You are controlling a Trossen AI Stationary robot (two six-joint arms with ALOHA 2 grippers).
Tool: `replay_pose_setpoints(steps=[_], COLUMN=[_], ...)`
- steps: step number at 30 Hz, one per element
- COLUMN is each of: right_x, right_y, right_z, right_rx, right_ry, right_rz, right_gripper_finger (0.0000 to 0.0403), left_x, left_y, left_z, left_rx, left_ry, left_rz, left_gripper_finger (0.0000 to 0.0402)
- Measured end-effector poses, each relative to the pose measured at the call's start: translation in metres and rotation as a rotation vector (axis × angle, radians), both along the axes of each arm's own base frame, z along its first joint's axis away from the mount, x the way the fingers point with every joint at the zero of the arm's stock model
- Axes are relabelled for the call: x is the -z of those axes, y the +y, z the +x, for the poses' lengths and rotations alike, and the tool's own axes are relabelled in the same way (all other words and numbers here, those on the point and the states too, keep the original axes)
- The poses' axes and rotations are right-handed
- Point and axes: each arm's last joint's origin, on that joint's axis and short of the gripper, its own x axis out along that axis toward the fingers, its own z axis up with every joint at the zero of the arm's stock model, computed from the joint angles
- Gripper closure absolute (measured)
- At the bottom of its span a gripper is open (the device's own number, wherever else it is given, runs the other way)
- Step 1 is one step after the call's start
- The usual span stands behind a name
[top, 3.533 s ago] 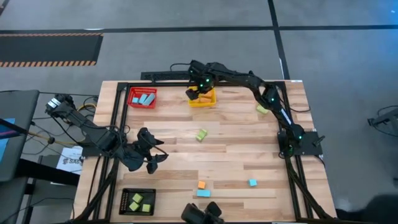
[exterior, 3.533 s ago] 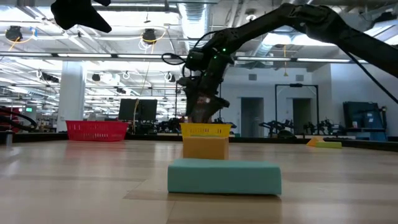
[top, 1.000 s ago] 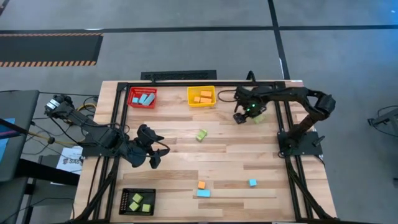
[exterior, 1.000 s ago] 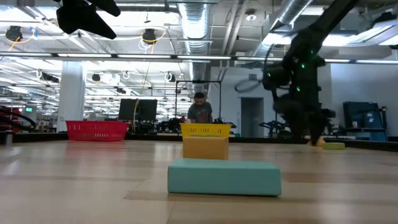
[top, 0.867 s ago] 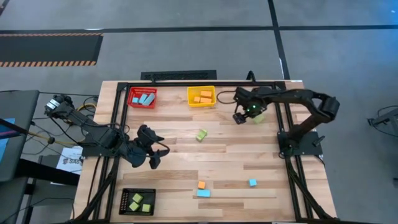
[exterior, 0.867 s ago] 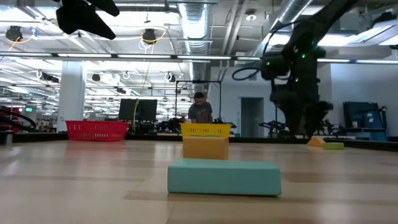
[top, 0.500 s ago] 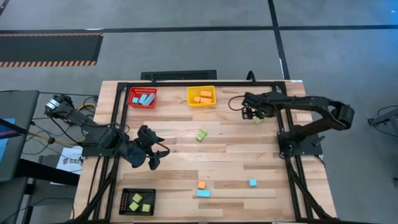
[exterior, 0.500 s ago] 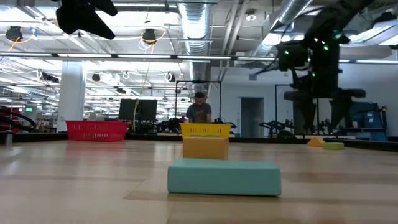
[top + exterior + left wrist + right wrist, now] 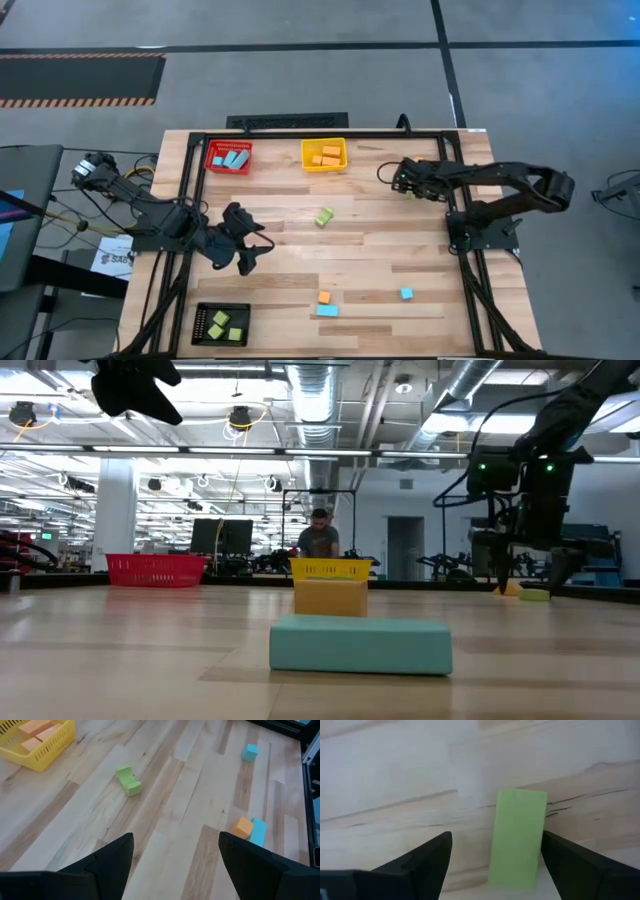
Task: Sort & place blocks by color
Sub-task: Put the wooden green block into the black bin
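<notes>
Green bar (image 9: 516,838) now sits btwn right hand's (image 9: 495,865) spread fingers (hand moved over from yellow bin (image 9: 324,155)).

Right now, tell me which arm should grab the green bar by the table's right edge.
Right. Its hand hangs open directly over the green bar, fingers either side. The left hand is across the table.

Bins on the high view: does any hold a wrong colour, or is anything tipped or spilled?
Nothing stands out. The red bin holds only blue blocks, the yellow bin only orange, the black bin only green. All sit upright. Loose blocks still lie unsorted, including the green bar between the open right gripper's fingers.
</notes>
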Motion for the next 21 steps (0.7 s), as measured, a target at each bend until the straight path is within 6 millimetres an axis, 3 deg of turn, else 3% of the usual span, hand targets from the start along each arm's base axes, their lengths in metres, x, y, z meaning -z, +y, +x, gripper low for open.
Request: replay_pose_setpoints(steps=[6,10,13,15,17,21], right_x=[0.011,0.013,0.010,0.005,-0.003,-0.039], right_y=[0.001,0.009,0.017,0.025,0.036,0.065], right_z=[0.006,0.010,0.016,0.020,0.029,0.061], right_rx=[-0.058,-0.097,-0.147,-0.195,-0.293,-0.546], right_ry=[0.074,0.112,0.088,0.050,-0.021,-0.263], right_rz=[0.007,-0.032,-0.077,-0.098,-0.112,-0.259], right_gripper_finger=[0.0106,0.0182,0.0265,0.0298,0.0298,0.0298], left_x=[0.000,0.000,0.001,0.003,0.005,0.011], left_y=[0.000,0.000,-0.001,-0.001,-0.002,-0.004], left_z=[0.000,0.000,0.000,-0.002,-0.005,-0.019], left_rx=[0.006,0.012,0.035,0.051,0.068,0.084], left_ry=[0.004,0.007,0.025,0.053,0.090,0.210], left_rz=[-0.003,-0.007,-0.025,-0.031,-0.040,-0.063], left_gripper_finger=[0.0123,0.0123,0.0123,0.0123,0.0123,0.0123])
